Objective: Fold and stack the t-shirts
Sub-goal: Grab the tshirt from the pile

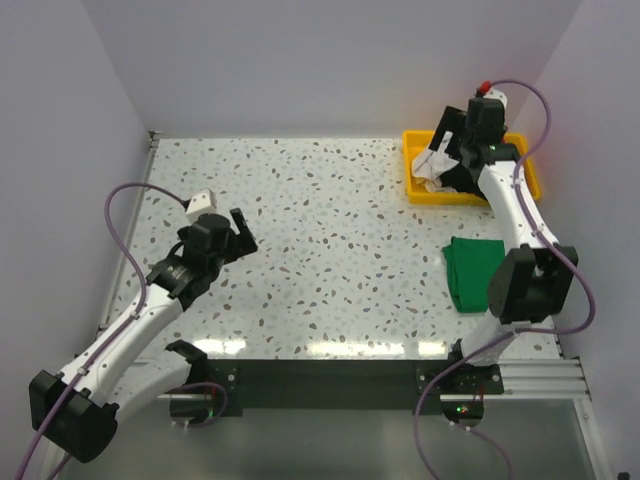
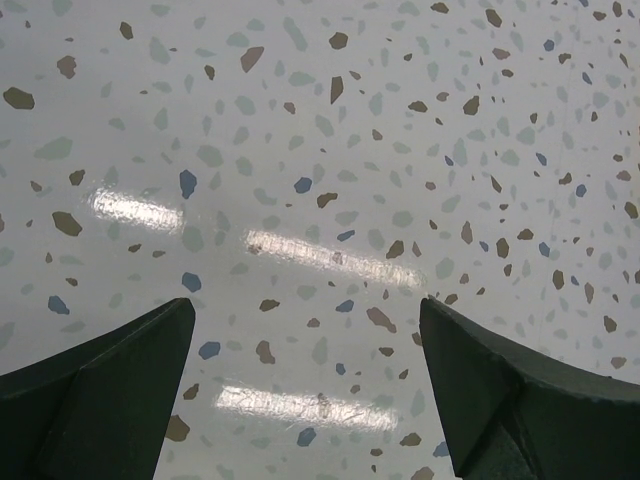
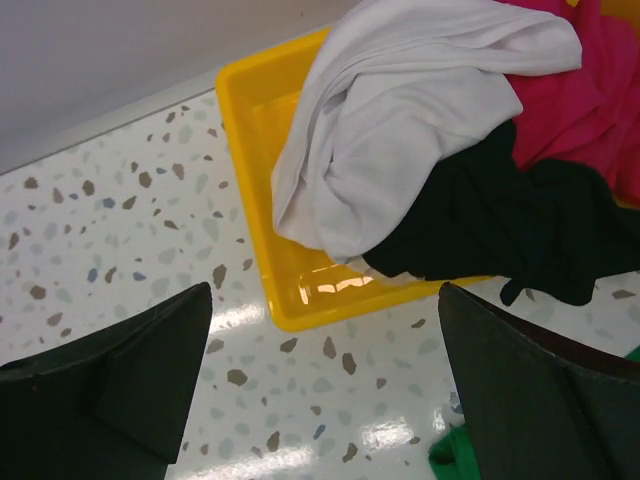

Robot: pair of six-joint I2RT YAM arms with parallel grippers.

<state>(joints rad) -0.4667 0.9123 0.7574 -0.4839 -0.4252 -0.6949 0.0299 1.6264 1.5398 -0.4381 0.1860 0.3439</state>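
Right gripper [image 3: 325,290]: jaws wide apart, holding nothing, over the yellow tray [image 3: 250,95] in the table's [image 1: 330,250] far right corner. White t-shirt [image 3: 400,130], black t-shirt [image 3: 500,220] and magenta-pink t-shirt [image 3: 570,90] heaped in tray. Green t-shirt [image 1: 472,272] by right edge. Left gripper [image 2: 307,305]: wide apart, holding nothing, over left side.

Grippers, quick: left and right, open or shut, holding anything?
Left gripper: open, holding nothing, over the table.
Right gripper: open, holding nothing, at the yellow tray.
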